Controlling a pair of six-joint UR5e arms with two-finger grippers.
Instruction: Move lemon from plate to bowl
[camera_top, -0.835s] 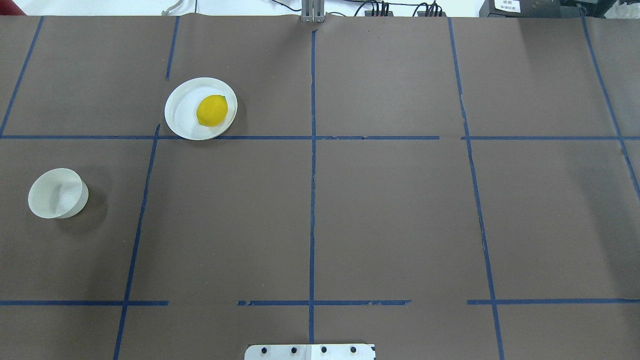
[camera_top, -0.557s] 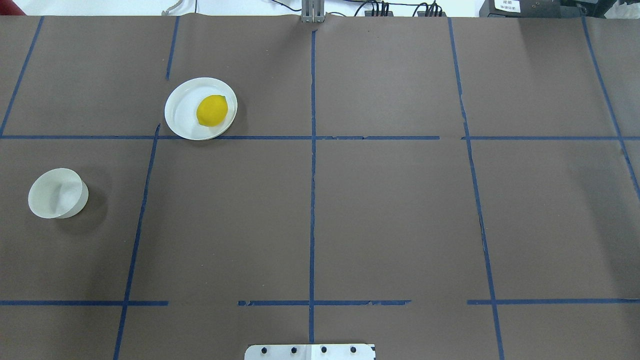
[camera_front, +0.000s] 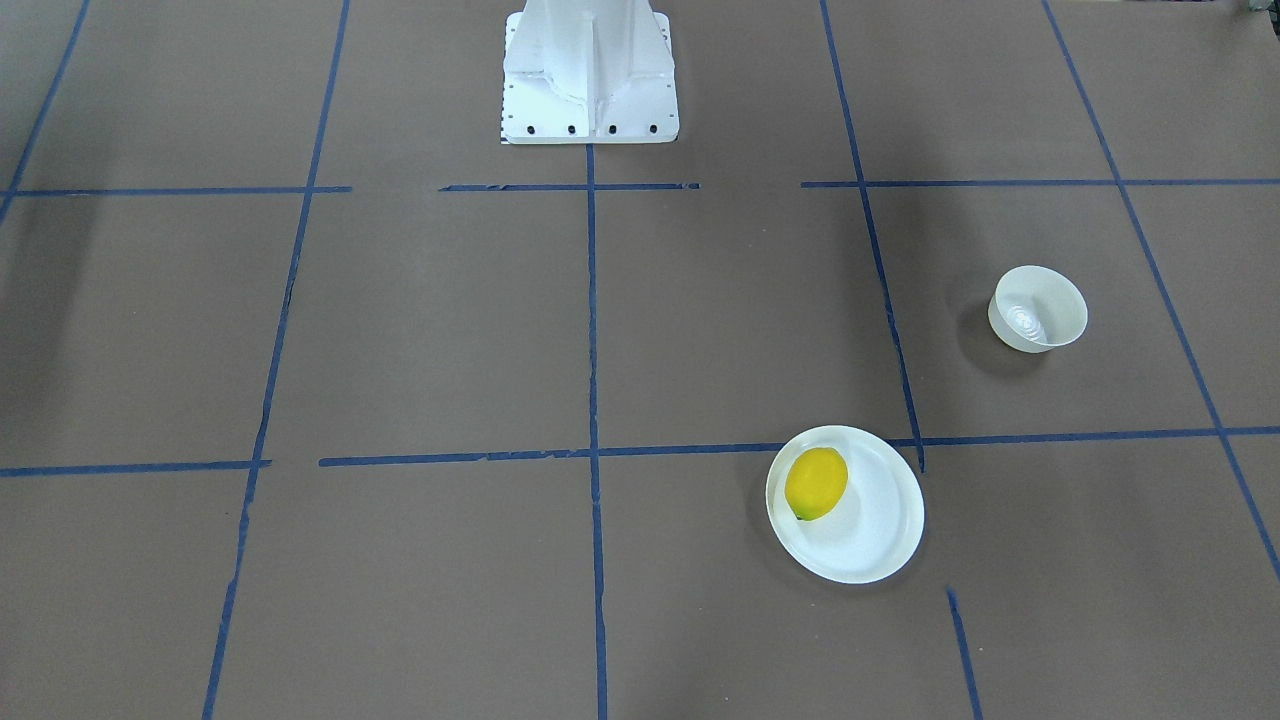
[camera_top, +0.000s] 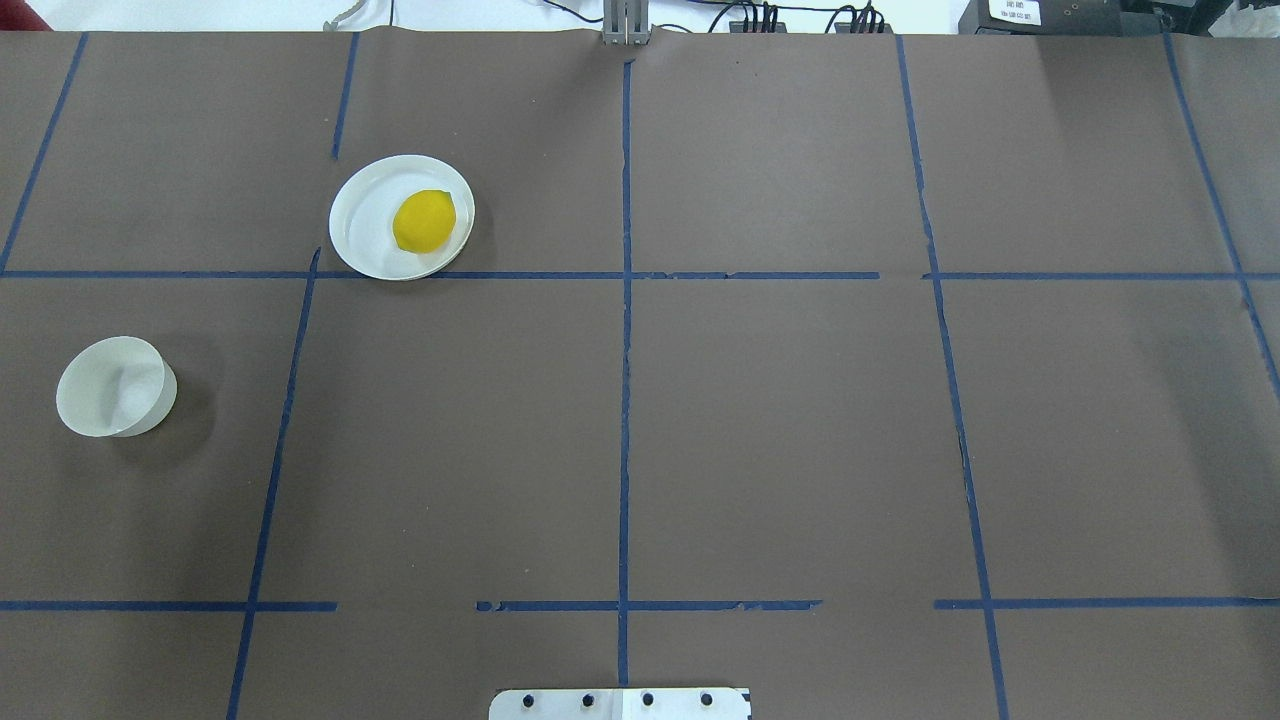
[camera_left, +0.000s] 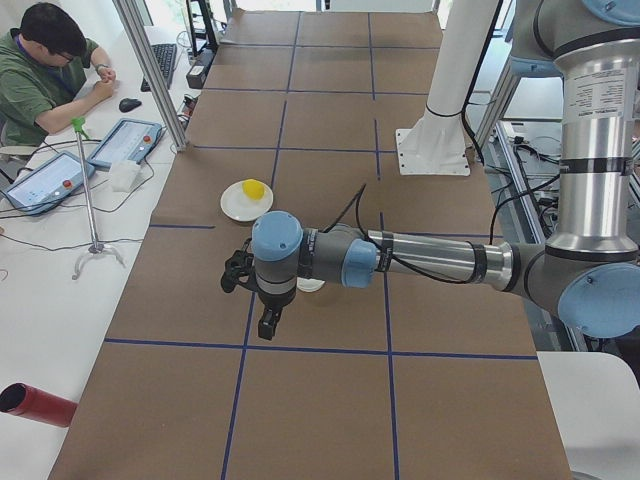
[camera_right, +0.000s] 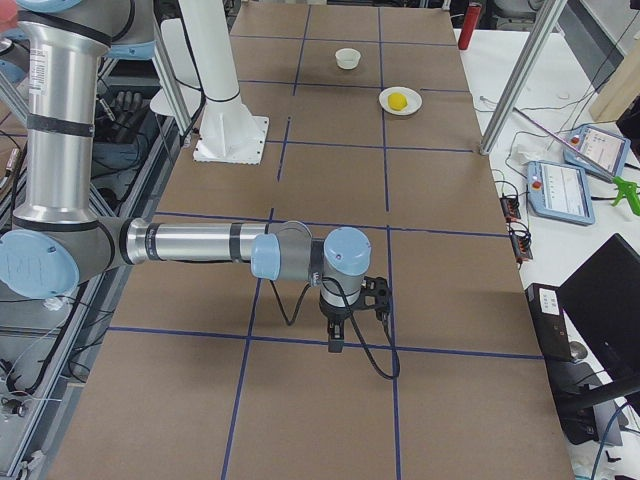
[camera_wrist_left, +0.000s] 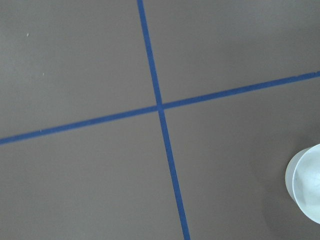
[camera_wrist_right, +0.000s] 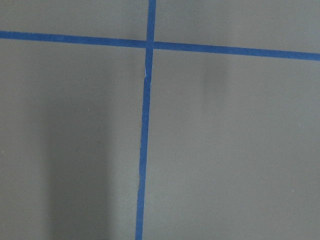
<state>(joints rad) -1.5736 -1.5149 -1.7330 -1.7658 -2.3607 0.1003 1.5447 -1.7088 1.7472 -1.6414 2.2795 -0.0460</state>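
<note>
The yellow lemon (camera_top: 424, 221) lies on the right part of the flat white plate (camera_top: 365, 225) at the far left-centre of the table; both also show in the front view, lemon (camera_front: 816, 483) and plate (camera_front: 870, 530). The small off-white bowl (camera_top: 112, 386) stands empty near the left edge, apart from the plate, and shows in the front view (camera_front: 1038, 308) and at the edge of the left wrist view (camera_wrist_left: 307, 185). My left gripper (camera_left: 268, 325) hangs above the table near the bowl. My right gripper (camera_right: 335, 340) hangs far from them. I cannot tell whether either is open or shut.
Blue tape lines grid the brown table cover. The white robot base (camera_front: 588, 70) stands at the near-centre edge. An operator (camera_left: 50, 70) sits beyond the far edge with tablets (camera_left: 125, 143). A red cylinder (camera_left: 30, 403) lies beyond the far edge, near its left end.
</note>
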